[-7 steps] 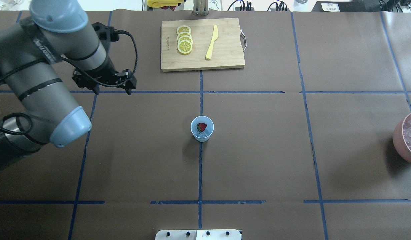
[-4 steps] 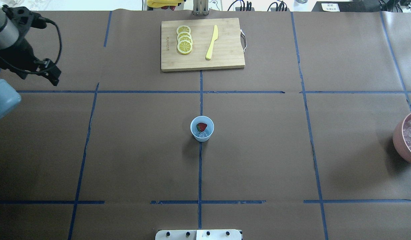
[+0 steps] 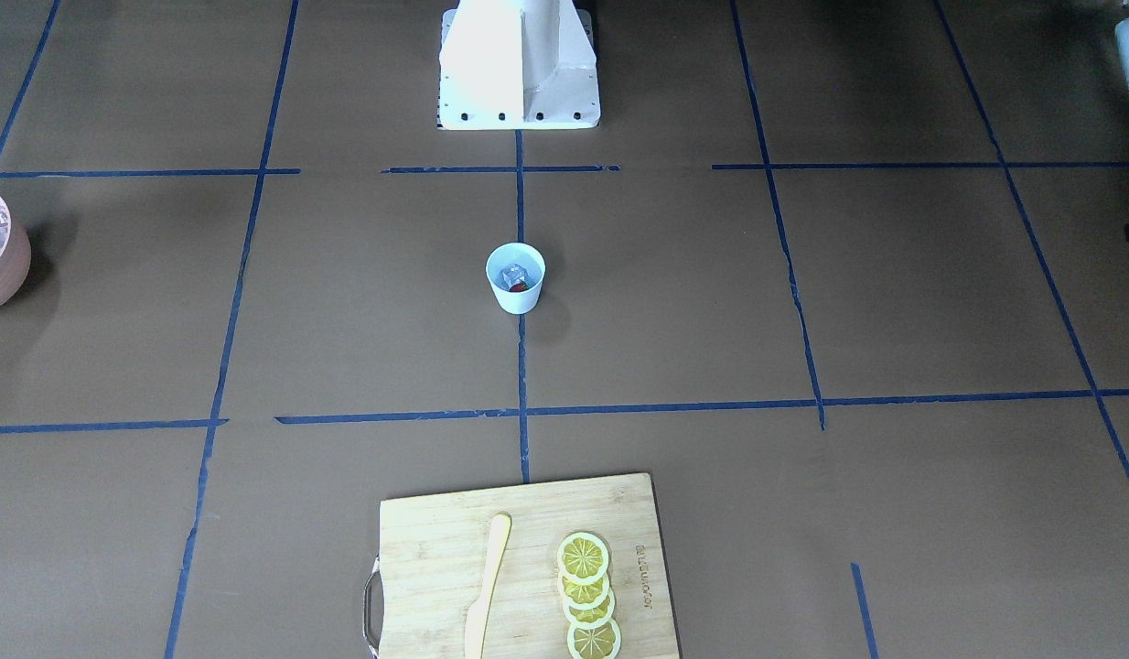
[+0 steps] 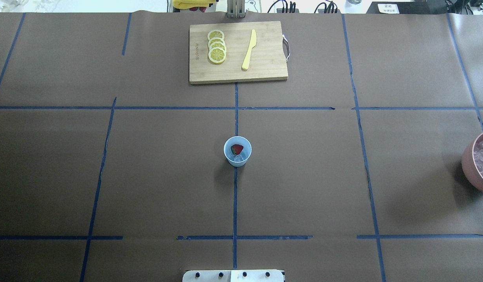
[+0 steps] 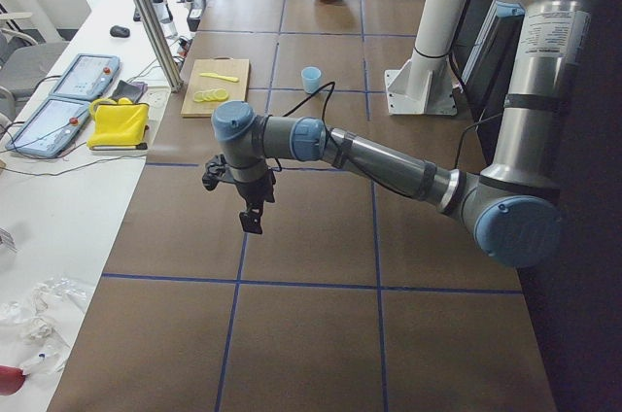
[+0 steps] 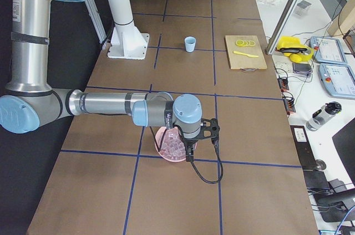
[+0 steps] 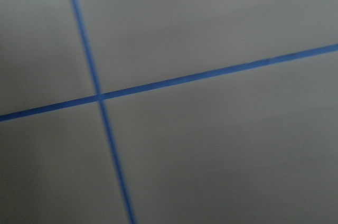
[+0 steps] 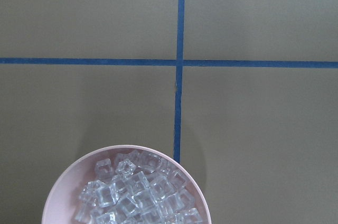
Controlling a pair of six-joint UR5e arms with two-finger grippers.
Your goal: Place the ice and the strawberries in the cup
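Right gripper point(image 6: 189, 152) hangs above the pink bowl point(image 8: 124, 151) of ice point(image 8: 138, 195); left gripper point(image 5: 252, 220) hangs over bare table point(image 4: 147, 176) toward the robot's left end. Both are wide open and empty. Cup point(image 4: 228, 157) upright at table centre, well apart from both, strawberry point(image 4: 236, 149) and ice inside; judged: for more ice the right arm is placed, cup to its left

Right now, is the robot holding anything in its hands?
No: the left gripper and right gripper are both open and empty. The strawberry and ice lie in the cup.
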